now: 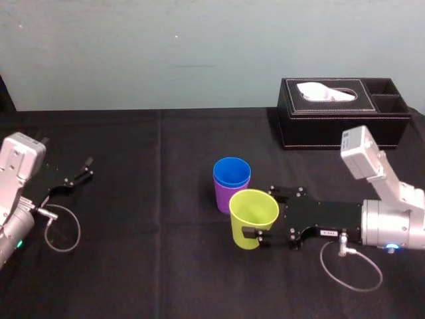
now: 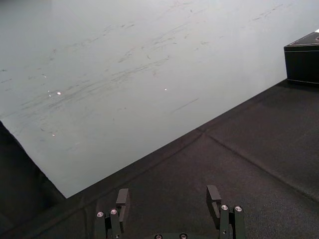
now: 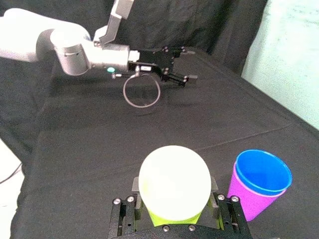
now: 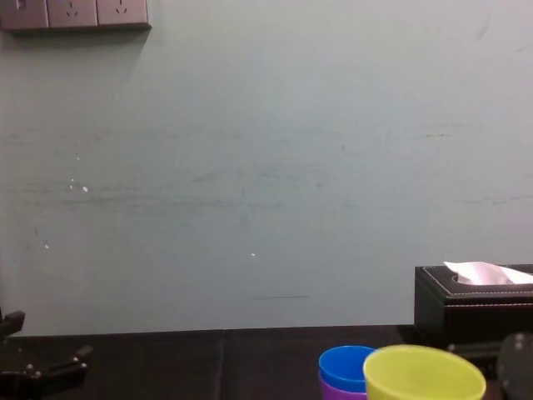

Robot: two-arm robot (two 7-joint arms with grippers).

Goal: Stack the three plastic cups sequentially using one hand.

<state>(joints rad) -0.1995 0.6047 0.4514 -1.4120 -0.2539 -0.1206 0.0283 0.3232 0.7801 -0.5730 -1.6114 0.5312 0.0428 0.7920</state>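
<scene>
Yellow-green plastic, thin and smooth, suggests the yellow-green cup [image 1: 254, 218] is light, slightly springy and slippery. A firm but gentle pinch across the upper wall below the rim seems right, since a hard squeeze could buckle it. The right gripper [image 1: 264, 212] grasps it that way, 1 finger on each side, just beside the purple cup [image 1: 226, 198] on its near right. I cannot tell whether its base touches the table [image 1: 133, 266]. The blue cup [image 1: 232, 174] sits nested inside the purple cup, so 2 of 3 are stacked. The left gripper [image 1: 85, 169] rests released, well apart to the purple cup's left. The tissue box [image 1: 342, 109] stands beyond the purple cup, to its right.
</scene>
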